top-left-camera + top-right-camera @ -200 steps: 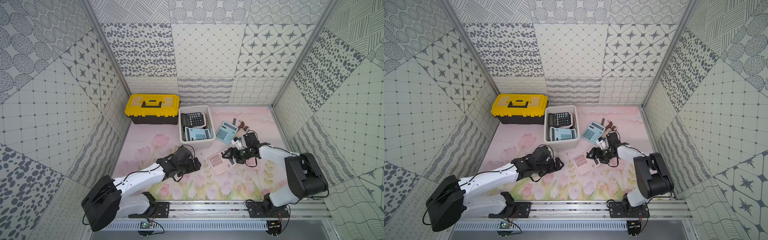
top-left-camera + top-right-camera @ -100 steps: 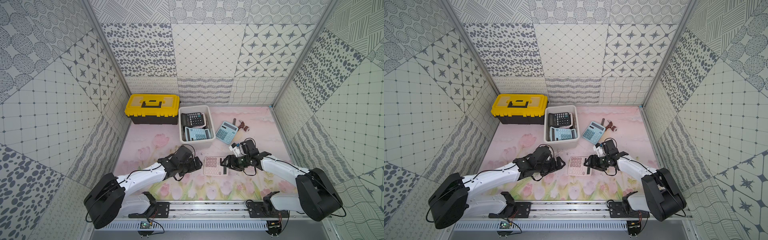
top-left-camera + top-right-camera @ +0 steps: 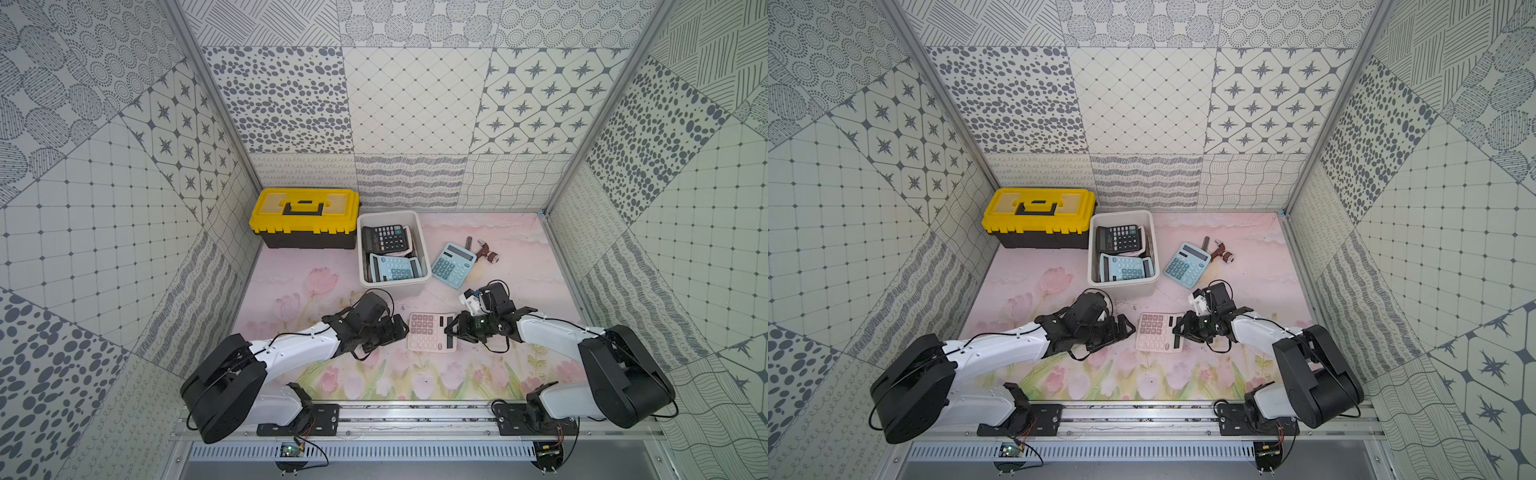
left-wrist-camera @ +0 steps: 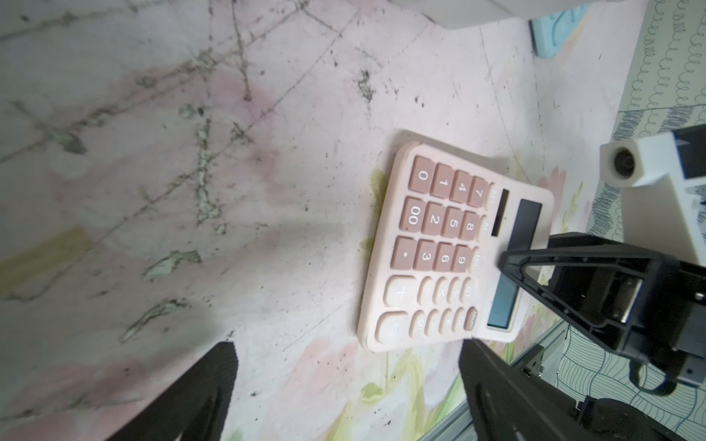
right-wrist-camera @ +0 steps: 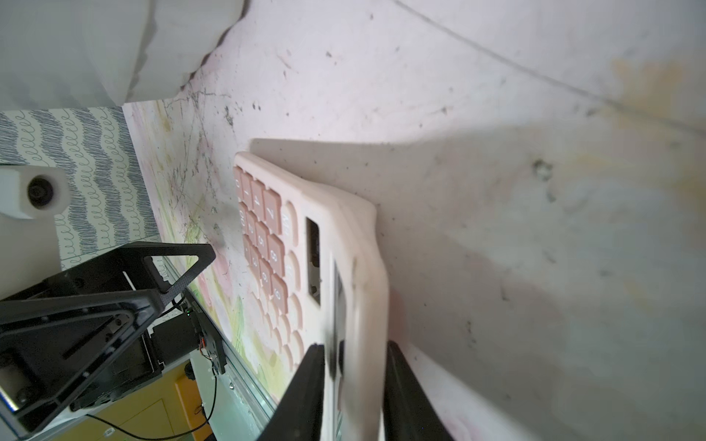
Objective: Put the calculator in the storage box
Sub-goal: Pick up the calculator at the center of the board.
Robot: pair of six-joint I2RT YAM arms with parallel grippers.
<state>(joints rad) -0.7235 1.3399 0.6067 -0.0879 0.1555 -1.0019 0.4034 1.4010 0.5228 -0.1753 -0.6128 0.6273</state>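
A pink calculator (image 3: 426, 332) (image 3: 1154, 332) lies on the flowered mat between my two grippers, in front of the storage box. My right gripper (image 3: 451, 332) (image 5: 351, 351) is closing on its display end, one finger above and one below the edge (image 5: 366, 267). The left gripper (image 3: 401, 328) (image 4: 347, 343) stands open just off the calculator's (image 4: 439, 248) keypad end, touching nothing. The storage box (image 3: 390, 286) (image 3: 1121, 287), an off-white tub, holds a black calculator (image 3: 382, 237) and a blue one (image 3: 395, 268).
Another blue calculator (image 3: 453, 265) lies on the mat to the right of the tub, with a brown tool (image 3: 484, 251) behind it. A yellow-lidded black toolbox (image 3: 305, 222) stands left of the tub. Patterned walls enclose the mat on three sides.
My right arm slid the pink calculator leftward toward the left gripper and squared it up. Its jaws then began to close on the display end. The left gripper barely moved.
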